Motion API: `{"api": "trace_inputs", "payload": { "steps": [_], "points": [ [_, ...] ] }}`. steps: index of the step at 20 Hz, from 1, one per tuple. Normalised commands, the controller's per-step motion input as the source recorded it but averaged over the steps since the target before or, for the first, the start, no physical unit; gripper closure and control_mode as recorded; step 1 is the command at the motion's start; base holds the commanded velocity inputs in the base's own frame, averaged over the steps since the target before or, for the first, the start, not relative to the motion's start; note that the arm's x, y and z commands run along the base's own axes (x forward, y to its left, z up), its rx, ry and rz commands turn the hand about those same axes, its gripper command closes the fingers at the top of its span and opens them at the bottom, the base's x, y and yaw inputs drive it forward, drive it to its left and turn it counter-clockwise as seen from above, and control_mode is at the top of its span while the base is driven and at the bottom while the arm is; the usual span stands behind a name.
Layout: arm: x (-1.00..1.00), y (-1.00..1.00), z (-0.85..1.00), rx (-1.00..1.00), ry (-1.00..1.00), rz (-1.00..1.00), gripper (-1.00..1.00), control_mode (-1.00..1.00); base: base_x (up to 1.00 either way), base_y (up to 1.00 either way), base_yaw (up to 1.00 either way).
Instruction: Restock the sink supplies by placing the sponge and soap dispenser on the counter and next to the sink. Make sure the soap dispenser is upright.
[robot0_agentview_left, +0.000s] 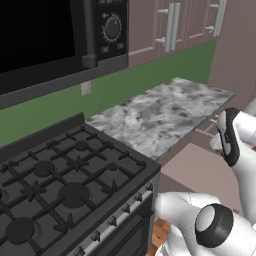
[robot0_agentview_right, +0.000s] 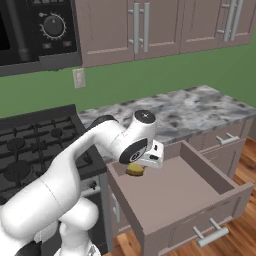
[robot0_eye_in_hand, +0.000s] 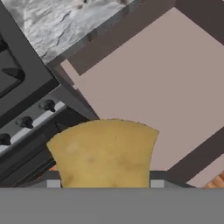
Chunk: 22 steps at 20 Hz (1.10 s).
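My gripper (robot0_eye_in_hand: 105, 183) is shut on the sponge (robot0_eye_in_hand: 105, 153), a yellow-orange block that sits between the two fingertips in the hand view. From the right base view, the sponge (robot0_agentview_right: 135, 170) hangs under the hand over the left rear of an open drawer (robot0_agentview_right: 220, 175), a little above its floor. The marbled counter (robot0_agentview_right: 200, 107) runs just behind the drawer, and its near edge also appears in the hand view (robot0_eye_in_hand: 48, 22). The soap dispenser and the sink are out of view.
A black gas stove (robot0_agentview_left: 60, 175) stands left of the drawer, its knob panel (robot0_eye_in_hand: 30, 118) close to the hand. A microwave (robot0_agentview_left: 40, 30) and wall cabinets (robot0_agentview_right: 135, 30) hang above. A closed drawer front (robot0_agentview_right: 227, 140) lies to the right, over wood floor.
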Motion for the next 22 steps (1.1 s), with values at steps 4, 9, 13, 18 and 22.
{"api": "trace_inputs", "payload": {
  "steps": [4, 9, 13, 18, 22],
  "points": [
    [0.02, 0.01, -0.09, -0.02, 0.03, 0.00, 1.00, 1.00, -0.04, 0.06, 0.00],
    [0.00, 0.00, 0.00, 0.00, 0.00, 0.00, 1.00, 1.00, -0.72, 0.50, 0.31],
    [0.00, 0.00, 0.00, 0.00, 0.00, 0.00, 1.00, 1.00, -0.40, 0.45, 0.59],
    [0.00, 0.00, 0.00, 0.00, 0.00, 0.00, 1.00, 1.00, -0.02, 0.49, 0.77],
    [0.00, 0.00, 0.00, 0.00, 0.00, 0.00, 1.00, 1.00, 0.00, 0.53, 0.83]
  ]
}}
